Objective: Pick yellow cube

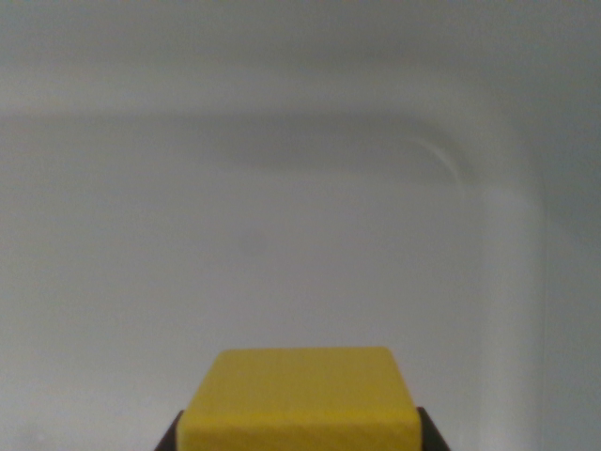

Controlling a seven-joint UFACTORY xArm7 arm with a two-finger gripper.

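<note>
The yellow cube [300, 399] fills the bottom centre of the wrist view, its flat top face toward the camera. Dark fingertips [170, 437] of my gripper [300, 438] show at both lower corners of the cube, pressed against its left and right sides. The gripper is shut on the cube. Most of each finger is cut off by the picture's bottom edge.
A pale grey-white surface [282, 216] lies behind the cube. A soft curved rim or shadow line [441, 155] runs across the top and bends down on the wrist view's right.
</note>
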